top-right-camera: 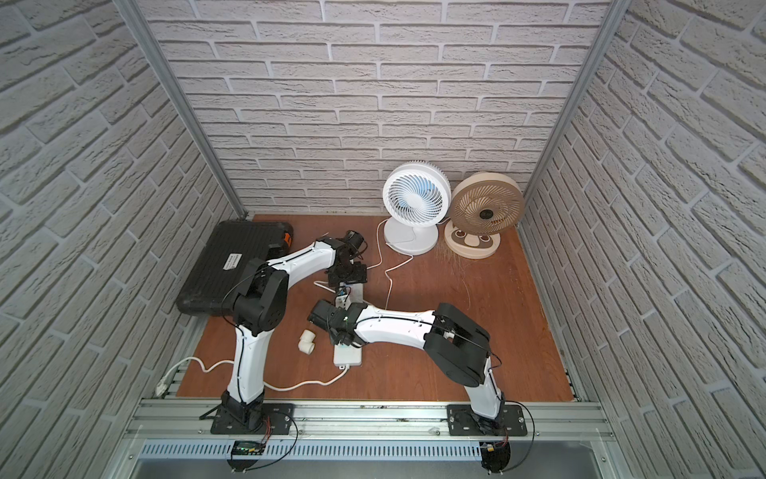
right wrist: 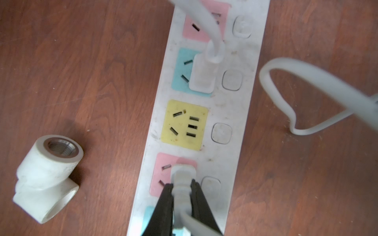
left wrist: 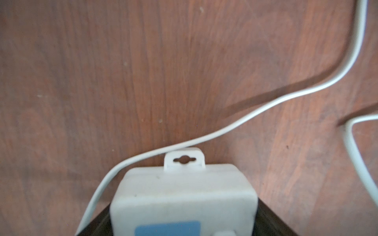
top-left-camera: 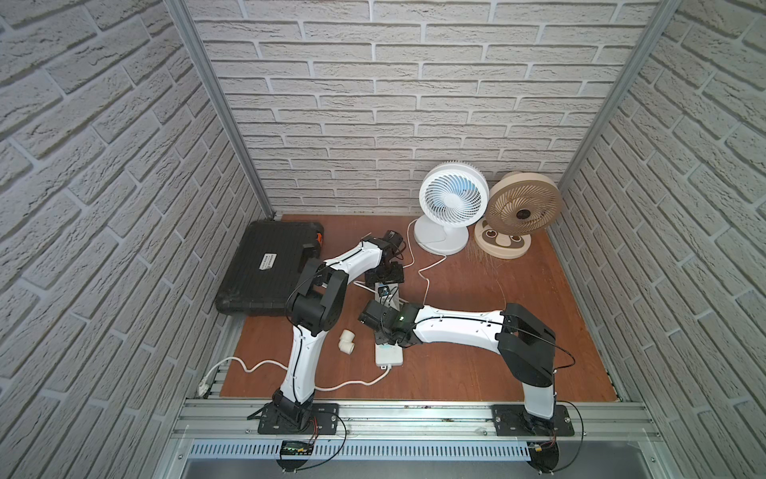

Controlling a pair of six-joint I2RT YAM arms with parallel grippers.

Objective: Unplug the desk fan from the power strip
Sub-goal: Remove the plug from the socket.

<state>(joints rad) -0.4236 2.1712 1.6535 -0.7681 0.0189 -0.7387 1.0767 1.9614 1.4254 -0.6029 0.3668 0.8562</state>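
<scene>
While the power strip [right wrist: 206, 114] is lying lengthwise near the middle of the wooden board [top-left-camera: 476, 352], its near end is pointing toward the front edge and its own cord [top-left-camera: 344, 383] is trailing off toward the front left corner. The right gripper [right wrist: 182, 183] is clamping a white plug [right wrist: 183, 173] seated in a pink socket [right wrist: 161, 173] of the strip, its jaws pressing both sides of the plug. A pipe fitting [right wrist: 48, 181] is sitting just beside the strip on its left, apart from it. A second plug [right wrist: 202, 73] is sitting in a blue socket further along. At the far end, the left gripper [left wrist: 184, 228] is straddling the strip's tip; whether it is pinching it I cannot tell. Bare board is stretching wide on the right. A black case [top-left-camera: 265, 269] is filling the far left corner, and a white fan [top-left-camera: 449, 207] and a beige fan [top-left-camera: 520, 213] are standing at the far edge.
</scene>
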